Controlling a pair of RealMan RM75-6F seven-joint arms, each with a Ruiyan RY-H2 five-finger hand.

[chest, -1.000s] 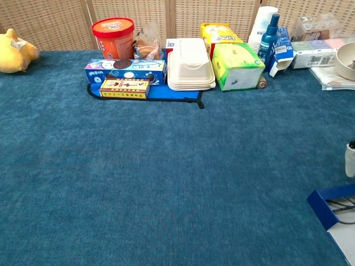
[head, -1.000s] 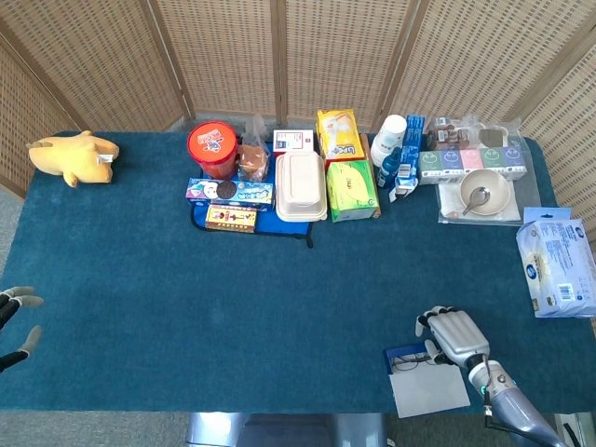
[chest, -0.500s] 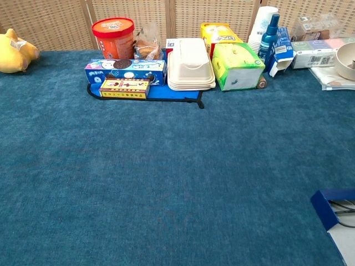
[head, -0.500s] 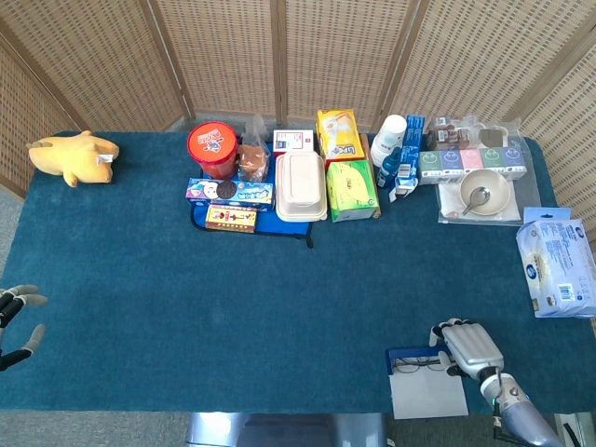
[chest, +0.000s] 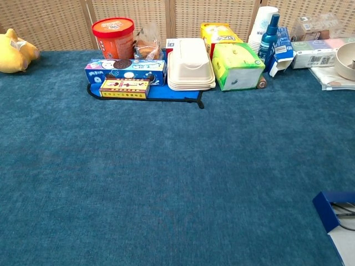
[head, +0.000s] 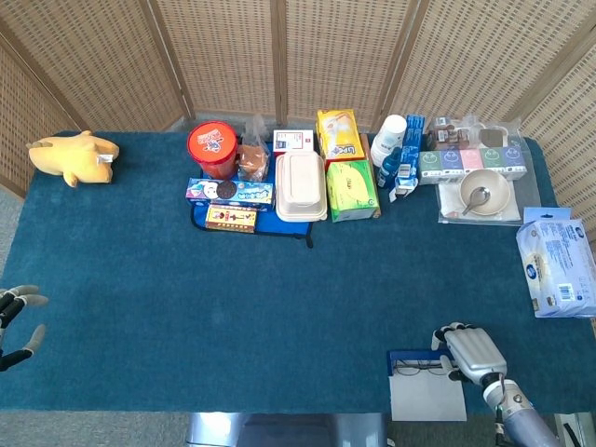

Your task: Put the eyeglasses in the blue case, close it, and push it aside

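The blue case [head: 401, 357] lies open near the table's front edge, its white lid [head: 427, 398] folded toward me. The eyeglasses [head: 419, 366] lie inside it, dark-framed and flat. My right hand [head: 473, 350] is at the case's right end, fingers curled down against it; whether they grip anything is hidden. The chest view shows only the left corner of the blue case [chest: 326, 206], a bit of the eyeglasses [chest: 345, 208] and the lid [chest: 345, 245], not the right hand. My left hand [head: 15, 317] hovers at the table's left edge, fingers spread, holding nothing.
A row of goods lines the back: red tub [head: 212, 149], snack boxes [head: 230, 192], white clamshell box [head: 301, 186], green box [head: 352, 190], bowl with spoon [head: 484, 193]. A yellow plush [head: 73, 155] sits far left, a wipes pack [head: 557, 263] at the right edge.
My right hand has drawn back toward the front right, uncovering the eyeglasses in the case. The case shifted slightly the same way. The left hand stayed put.
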